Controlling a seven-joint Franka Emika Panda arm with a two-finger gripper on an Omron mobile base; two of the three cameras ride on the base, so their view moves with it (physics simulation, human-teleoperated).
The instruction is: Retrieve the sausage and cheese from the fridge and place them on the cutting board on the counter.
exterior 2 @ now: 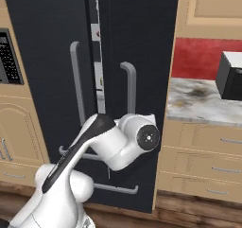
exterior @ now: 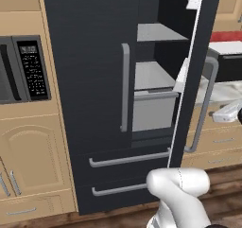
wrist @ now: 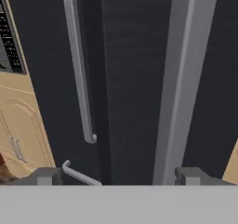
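The black fridge [exterior: 85,80] has its left door shut and its right door [exterior: 198,80] swung out, seen edge-on. Light grey shelves [exterior: 153,75] show inside, and no sausage or cheese is in sight on them. In the hand view my gripper [wrist: 118,176] is open, fingertips [wrist: 44,176] far apart. The right door's grey handle [wrist: 181,79] runs up between them, nearer the right tip, with neither tip touching it. The marble counter [exterior 2: 198,99] lies to the right of the fridge. The cutting board is out of view.
The left door's handle [wrist: 79,69] hangs to the left, with drawer handles [exterior: 127,160] below. A grey microwave sits in wood cabinets on the left. A dark appliance [exterior 2: 231,75] stands on the counter, and my own arm [exterior 2: 118,146] crowds the door front.
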